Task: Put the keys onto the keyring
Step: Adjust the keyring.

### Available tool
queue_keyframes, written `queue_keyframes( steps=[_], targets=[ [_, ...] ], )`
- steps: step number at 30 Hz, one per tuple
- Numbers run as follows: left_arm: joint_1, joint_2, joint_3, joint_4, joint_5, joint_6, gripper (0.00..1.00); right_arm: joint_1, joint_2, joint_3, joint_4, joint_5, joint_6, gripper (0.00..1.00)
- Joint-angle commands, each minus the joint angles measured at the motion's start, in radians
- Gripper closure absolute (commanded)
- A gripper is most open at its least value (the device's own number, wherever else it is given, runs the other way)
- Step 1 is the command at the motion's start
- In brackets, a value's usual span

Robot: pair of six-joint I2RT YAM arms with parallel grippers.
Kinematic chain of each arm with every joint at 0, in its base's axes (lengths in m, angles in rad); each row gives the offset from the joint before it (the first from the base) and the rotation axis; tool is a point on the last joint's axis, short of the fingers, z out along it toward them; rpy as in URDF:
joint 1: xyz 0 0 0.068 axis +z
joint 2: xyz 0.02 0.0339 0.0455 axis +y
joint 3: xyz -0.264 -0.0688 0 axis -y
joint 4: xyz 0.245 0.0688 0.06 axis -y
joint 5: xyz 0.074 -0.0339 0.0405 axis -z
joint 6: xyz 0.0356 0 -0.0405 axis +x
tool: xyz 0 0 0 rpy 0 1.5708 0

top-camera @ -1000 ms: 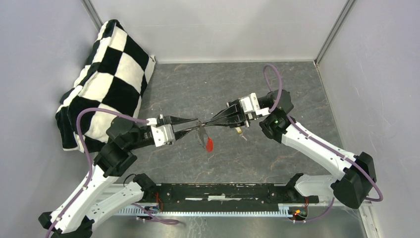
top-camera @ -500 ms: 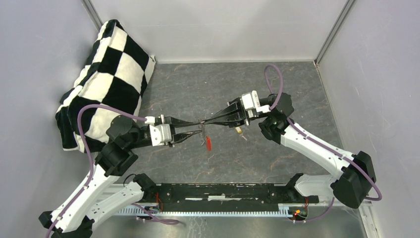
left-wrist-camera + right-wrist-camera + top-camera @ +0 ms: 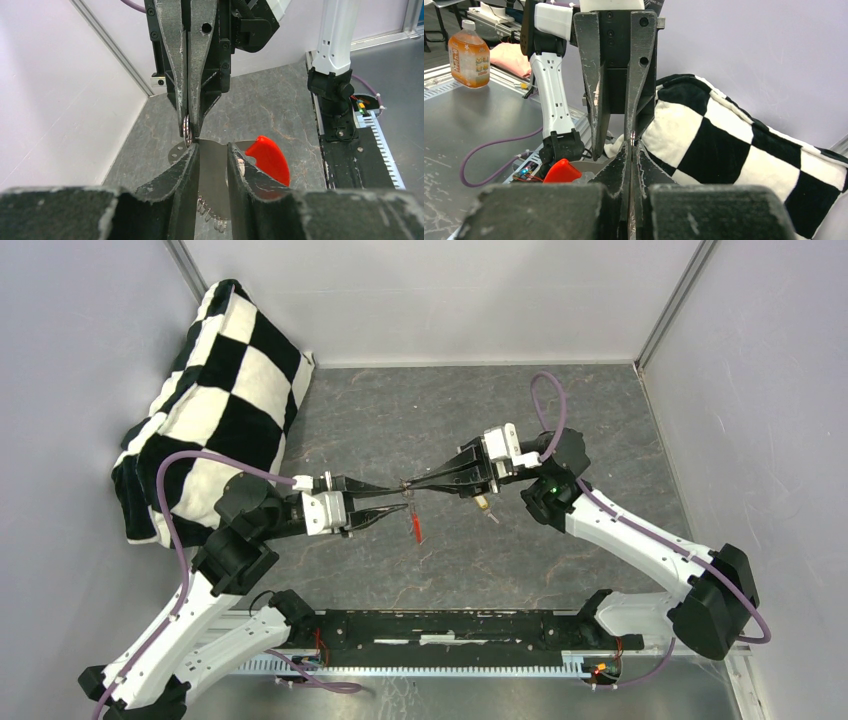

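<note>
Left gripper point(image 3: 212, 150) is part open and empty; a grey key point(image 3: 212, 172) hangs beyond its fingers beside a red piece point(image 3: 267, 157). The right gripper point(image 3: 190, 132), pinched shut, holds a small silvery ring. Threading looks unfinished, and a yellow-capped key point(image 3: 483, 503) lies apart.

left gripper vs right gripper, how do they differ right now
The left gripper has its jaws apart, with nothing clamped between them; the right gripper is pinched shut on a small silvery piece. The left gripper reaches in from the left, the right gripper from the right. Both are black, two-fingered and meet tip to tip above the table.
</note>
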Motion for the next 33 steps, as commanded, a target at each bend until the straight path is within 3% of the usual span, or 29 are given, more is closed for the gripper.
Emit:
queue_keyframes(
  steps=[1,5,9,21,26,30,33],
  targets=[
    [-0.003,-0.004,-0.002,0.032,-0.074,-0.004,0.67,0.007,-0.003,-0.006,0.023,0.0,-0.014,0.99],
    [-0.003,-0.013,-0.011,0.028,-0.09,-0.02,0.69,0.009,-0.007,-0.012,0.023,0.006,-0.019,0.99],
    [-0.004,-0.009,-0.012,0.044,-0.07,-0.036,0.81,0.012,-0.002,-0.012,0.024,0.003,-0.019,0.99],
    [-0.004,-0.005,-0.017,0.055,-0.076,-0.035,0.8,0.025,-0.001,-0.017,0.026,-0.033,-0.02,0.99],
    [-0.003,-0.009,-0.026,0.054,-0.084,-0.035,0.95,0.032,0.0,-0.02,0.03,-0.046,-0.02,0.99],
    [-0.003,-0.007,-0.025,0.064,-0.099,-0.052,0.84,0.037,0.005,-0.023,0.025,-0.057,-0.021,0.99],
    [-0.004,-0.005,-0.024,0.067,-0.091,-0.057,0.89,0.04,0.004,-0.026,0.025,-0.06,-0.023,0.99]
  ],
)
